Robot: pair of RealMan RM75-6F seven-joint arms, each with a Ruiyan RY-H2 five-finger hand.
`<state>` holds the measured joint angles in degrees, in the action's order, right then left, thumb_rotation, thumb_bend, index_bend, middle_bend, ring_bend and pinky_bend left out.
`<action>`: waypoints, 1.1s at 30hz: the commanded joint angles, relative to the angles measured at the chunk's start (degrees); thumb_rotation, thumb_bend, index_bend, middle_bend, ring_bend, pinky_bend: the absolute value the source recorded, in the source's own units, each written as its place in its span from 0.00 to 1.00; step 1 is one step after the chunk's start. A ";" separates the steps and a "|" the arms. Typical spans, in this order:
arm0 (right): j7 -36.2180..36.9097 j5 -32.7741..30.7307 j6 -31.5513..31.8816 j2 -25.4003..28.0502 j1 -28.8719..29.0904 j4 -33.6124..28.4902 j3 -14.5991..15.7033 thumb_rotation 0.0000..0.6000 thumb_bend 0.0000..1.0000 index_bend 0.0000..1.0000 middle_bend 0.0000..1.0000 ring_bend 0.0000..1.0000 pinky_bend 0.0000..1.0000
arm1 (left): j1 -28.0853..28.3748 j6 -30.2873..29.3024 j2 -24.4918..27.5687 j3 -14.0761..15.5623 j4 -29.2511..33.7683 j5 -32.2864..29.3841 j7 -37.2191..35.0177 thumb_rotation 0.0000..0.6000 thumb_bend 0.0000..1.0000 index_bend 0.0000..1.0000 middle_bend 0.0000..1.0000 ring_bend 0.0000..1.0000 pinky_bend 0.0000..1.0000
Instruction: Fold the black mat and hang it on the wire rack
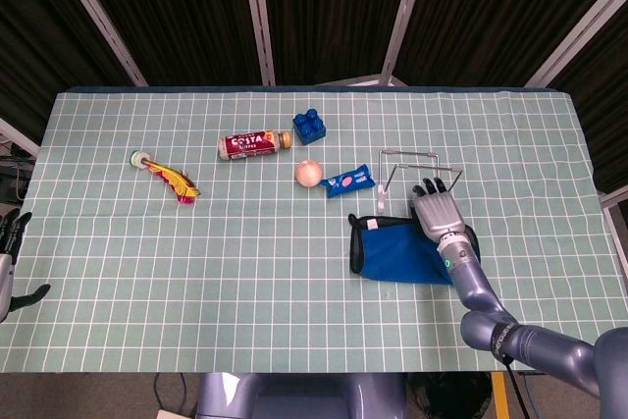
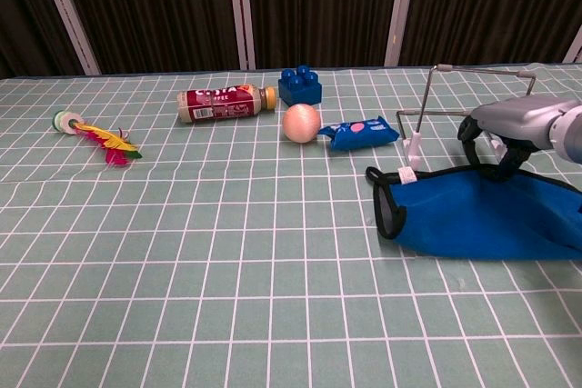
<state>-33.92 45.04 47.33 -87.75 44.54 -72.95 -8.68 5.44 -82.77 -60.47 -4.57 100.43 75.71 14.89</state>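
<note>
Right hand (image 1: 439, 214) fingers (image 2: 475, 134) curled down gripping the black mat (image 1: 397, 253) with its blue inside showing, on the counter (image 1: 245, 242) at the wire rack's (image 1: 417, 169) six o'clock, left hand (image 1: 10, 242) at counter's nine o'clock edge, fingers apart, empty

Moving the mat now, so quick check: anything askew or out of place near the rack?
Nothing stands out. The right hand grips the mat's far edge, held low beside the upright rack. The snack packet lies just left of the rack.
</note>
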 commanded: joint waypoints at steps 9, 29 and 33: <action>-1.70 -3.79 0.34 -0.93 0.90 1.06 0.72 1.00 0.40 0.62 0.15 0.00 0.00 | 0.17 0.18 -0.08 0.02 -0.05 -0.26 0.08 1.00 0.00 0.00 0.00 0.00 0.00; 0.30 -0.37 4.06 1.41 -0.15 -3.46 1.21 1.00 0.07 0.35 0.15 0.00 0.00 | 0.38 0.32 -0.07 0.15 -0.04 -0.24 -0.11 1.00 0.00 0.00 0.00 0.00 0.00; -0.09 1.33 6.13 4.11 -1.35 -8.34 2.30 1.00 0.07 0.35 0.15 0.00 0.00 | 0.18 -0.10 0.15 0.36 0.18 0.43 -0.53 1.00 0.00 0.00 0.00 0.00 0.00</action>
<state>-33.87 45.22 52.19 -85.14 43.97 -79.15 -7.07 5.65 -82.81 -60.36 -4.25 100.57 76.09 14.40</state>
